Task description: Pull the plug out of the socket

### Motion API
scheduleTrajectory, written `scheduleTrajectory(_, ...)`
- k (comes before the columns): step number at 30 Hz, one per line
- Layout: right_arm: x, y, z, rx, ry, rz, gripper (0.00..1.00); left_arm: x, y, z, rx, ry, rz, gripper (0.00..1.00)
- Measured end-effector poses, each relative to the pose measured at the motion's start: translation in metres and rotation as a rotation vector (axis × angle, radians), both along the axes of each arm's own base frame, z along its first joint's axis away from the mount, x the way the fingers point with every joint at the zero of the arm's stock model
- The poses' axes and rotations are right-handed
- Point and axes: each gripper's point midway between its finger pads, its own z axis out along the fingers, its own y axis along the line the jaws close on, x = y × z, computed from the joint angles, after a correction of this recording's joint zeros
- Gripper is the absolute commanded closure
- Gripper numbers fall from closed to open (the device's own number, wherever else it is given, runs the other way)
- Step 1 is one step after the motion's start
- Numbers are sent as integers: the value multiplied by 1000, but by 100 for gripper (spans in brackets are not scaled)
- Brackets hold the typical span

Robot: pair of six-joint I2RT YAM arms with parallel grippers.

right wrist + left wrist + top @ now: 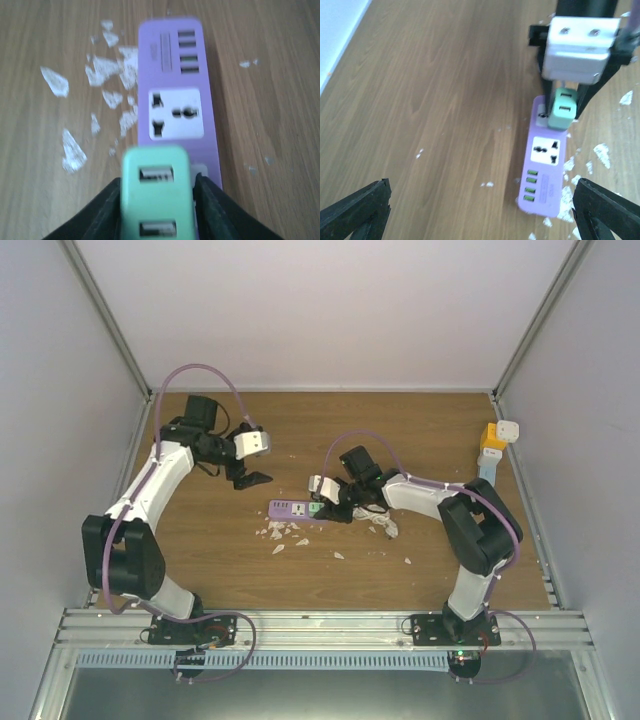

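A purple power strip (288, 508) lies flat mid-table, with an empty white socket (176, 113) and several green USB ports (532, 186). A mint green plug (156, 192) with two USB slots sits in the strip's end socket; it also shows in the left wrist view (561, 108). My right gripper (326, 506) is opening around the green plug, one black finger (102, 212) on each side. My left gripper (246, 478) is open and empty, hovering left of the strip and apart from it, its fingertips (357, 210) spread wide.
White flakes (285, 532) are scattered on the wooden table (220, 570) in front of the strip. A crumpled white piece (386, 524) lies under the right arm. A yellow and white block (497, 436) stands at the back right by the wall.
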Motion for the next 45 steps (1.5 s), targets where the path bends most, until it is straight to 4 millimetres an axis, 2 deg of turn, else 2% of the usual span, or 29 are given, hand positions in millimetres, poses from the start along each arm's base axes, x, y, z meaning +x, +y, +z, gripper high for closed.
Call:
scheduleTrajectory(3, -3, -7, -8, -38, 27, -21, 37, -12, -16, -10, -20, 21, -50, 1)
scheduleTrajectory(8, -7, -15, -10, -66, 55, -42, 22, -27, -32, -26, -27, 47, -103, 4)
scheduleTrajectory(15, -6, -30, 7, -60, 11, -59, 22, -50, -57, -45, -25, 61, -195, 14)
scheduleTrajectory(20, -3, -54, 0, -78, 17, -97, 23, -65, -74, -57, -24, 65, -253, 23)
scheduleTrajectory(25, -1, -68, -7, -82, 28, -130, 25, -65, -92, -58, -35, 36, -289, 26)
scheduleTrajectory(30, -4, -66, -10, -62, 25, -120, 24, -60, -107, -76, -26, 56, -295, 27)
scheduleTrajectory(33, 1, -62, -5, -33, 3, -117, 24, -59, -113, -85, -19, 67, -300, 29)
scheduleTrajectory(39, 11, -52, -3, -4, -9, -121, 25, -58, -121, -94, -12, 76, -303, 32)
scheduleTrajectory(45, 11, -38, 6, 50, 18, -128, 24, -58, -124, -102, 0, 74, -305, 38)
